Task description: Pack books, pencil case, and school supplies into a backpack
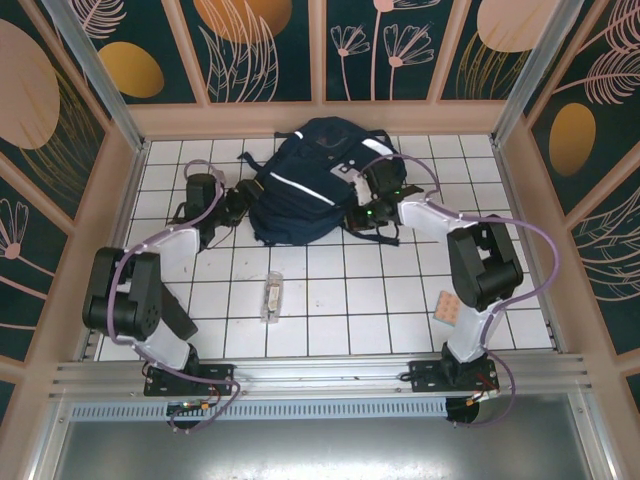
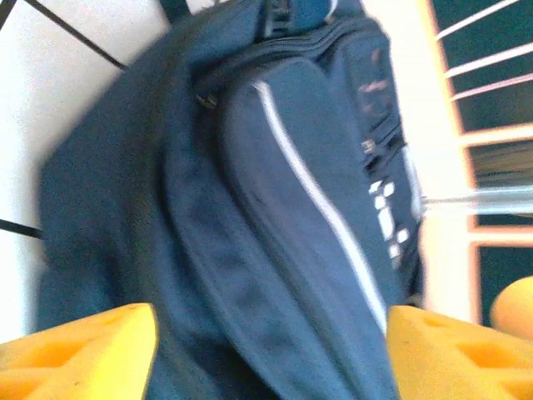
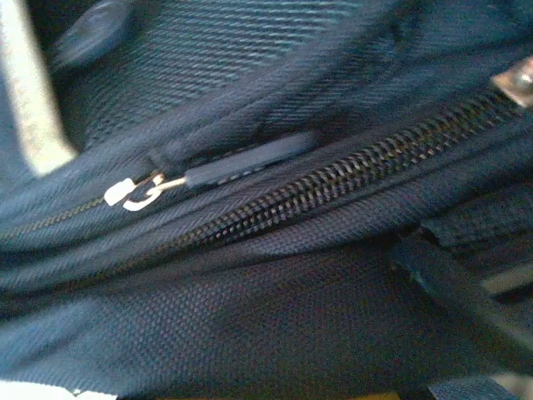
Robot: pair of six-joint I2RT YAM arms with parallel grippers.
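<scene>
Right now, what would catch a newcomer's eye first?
The big navy backpack sits at the far middle of the white tiled table, the left claw and right claw at its two sides. Nearer, a narrow clear box lies mid-table and a pinkish pad beside the right arm.

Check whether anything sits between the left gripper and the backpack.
Nothing visible does. The left gripper is open, its yellow fingers spread wide, and the backpack lies straight ahead of them. Only its own navy fabric shows in the gap.
</scene>
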